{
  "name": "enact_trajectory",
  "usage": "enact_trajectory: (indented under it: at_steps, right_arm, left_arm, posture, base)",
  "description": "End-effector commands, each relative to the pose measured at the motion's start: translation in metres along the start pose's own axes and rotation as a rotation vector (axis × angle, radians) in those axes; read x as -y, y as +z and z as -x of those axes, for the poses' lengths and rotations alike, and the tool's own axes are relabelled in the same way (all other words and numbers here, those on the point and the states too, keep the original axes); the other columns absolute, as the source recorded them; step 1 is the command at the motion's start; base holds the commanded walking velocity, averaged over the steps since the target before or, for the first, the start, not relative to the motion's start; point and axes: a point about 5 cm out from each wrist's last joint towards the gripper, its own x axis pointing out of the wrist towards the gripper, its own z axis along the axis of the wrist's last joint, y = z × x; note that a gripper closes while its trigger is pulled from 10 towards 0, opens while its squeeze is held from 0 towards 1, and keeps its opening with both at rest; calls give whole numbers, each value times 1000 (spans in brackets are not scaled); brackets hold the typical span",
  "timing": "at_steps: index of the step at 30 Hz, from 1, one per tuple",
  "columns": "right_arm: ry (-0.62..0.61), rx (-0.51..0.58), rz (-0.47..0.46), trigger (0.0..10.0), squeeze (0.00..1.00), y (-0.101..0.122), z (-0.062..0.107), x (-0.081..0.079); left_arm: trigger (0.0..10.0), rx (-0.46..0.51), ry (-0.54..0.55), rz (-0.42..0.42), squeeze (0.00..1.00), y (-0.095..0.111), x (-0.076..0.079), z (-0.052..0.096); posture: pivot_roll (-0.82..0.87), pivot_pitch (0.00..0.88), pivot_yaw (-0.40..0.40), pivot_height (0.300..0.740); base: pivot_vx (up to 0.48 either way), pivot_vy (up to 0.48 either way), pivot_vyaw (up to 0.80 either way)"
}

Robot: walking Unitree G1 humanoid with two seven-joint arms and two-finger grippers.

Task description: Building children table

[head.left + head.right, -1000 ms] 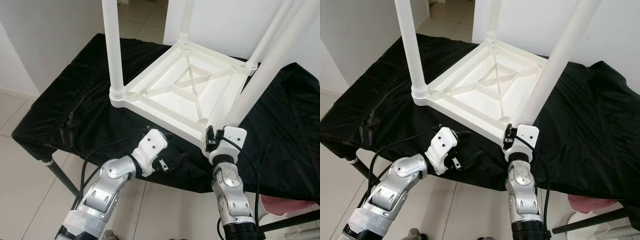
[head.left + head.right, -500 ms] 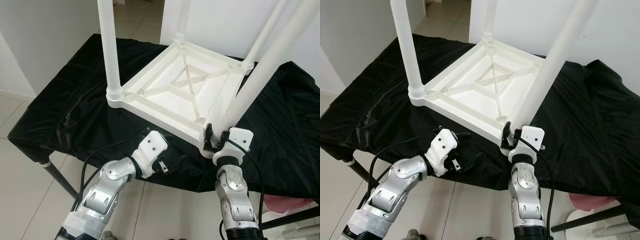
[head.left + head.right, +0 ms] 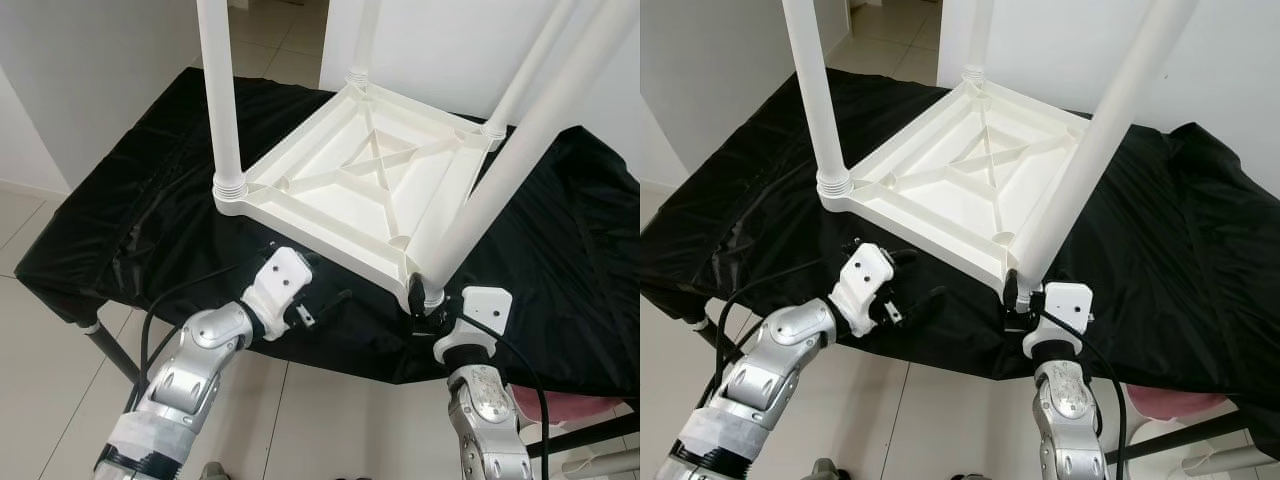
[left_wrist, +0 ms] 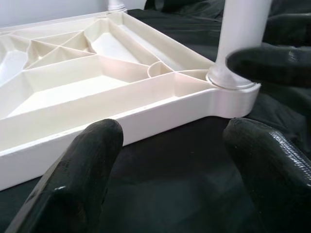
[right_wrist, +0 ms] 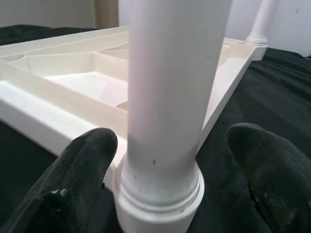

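The right gripper (image 5: 170,160) is spread wide around the base of the near table leg (image 3: 500,165), fingers (image 5: 85,167) clear of it. The left gripper (image 4: 165,160) gapes at 8 o'clock, just beside the upturned white table (image 3: 340,190). It lies on a black cloth (image 3: 140,200) over pale floor tiles (image 3: 40,380)

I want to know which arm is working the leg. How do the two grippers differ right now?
The right gripper is open around the base of the nearest table leg, at the tabletop's corner. The left gripper is open over the black cloth, beside the tabletop's edge, with nothing between its fingers. Both are open.
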Motion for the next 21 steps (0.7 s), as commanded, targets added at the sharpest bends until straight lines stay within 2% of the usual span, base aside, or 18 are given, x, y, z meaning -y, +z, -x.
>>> enact_trajectory:
  at_steps: [1, 8, 10, 12, 13, 15, 16, 21]
  right_arm:
    - [12, -7, -4, 10000, 0, -3, 2, 3]
    - [64, 5, 32, 10000, 0, -3, -9, 12]
    - [117, 7, 43, 10000, 0, -3, -18, 18]
    - [206, -6, 6, 10000, 0, -3, -26, 19]
    - [206, -6, 6, 10000, 0, -3, -26, 19]
    - [252, -28, -73, 10000, 0, -3, -34, 23]
    - [329, -28, -46, 10000, 0, -3, -36, 21]
    - [421, -38, -5, 10000, 0, -4, -40, 21]
  left_arm:
    - [10000, -10, 14, 3, 0, -3, -1, 0]
    - [10000, -8, -60, 25, 0, -4, 12, -1]
    - [10000, 12, -116, 54, 0, -1, 23, -4]
    - [10000, 32, -148, 69, 0, 2, 32, -6]
    - [10000, 32, -148, 69, 0, 2, 32, -6]
    - [10000, 33, -163, 69, 0, 2, 38, -9]
    - [10000, 38, -167, 75, 0, 2, 41, -11]
    - [10000, 46, -173, 84, 0, 3, 45, -13]
  posture:
    - [23, 70, -99, 740]
    - [25, 61, -88, 740]
    - [29, 55, -89, 740]
    - [34, 53, -90, 740]
    - [34, 53, -90, 740]
    - [40, 48, -91, 740]
    - [40, 48, -91, 740]
    - [45, 43, -90, 740]
  base:
    - [0, 0, 0]
    - [0, 0, 0]
    - [0, 0, 0]
    - [0, 0, 0]
    - [0, 0, 0]
    - [0, 0, 0]
    - [0, 0, 0]
    - [0, 0, 0]
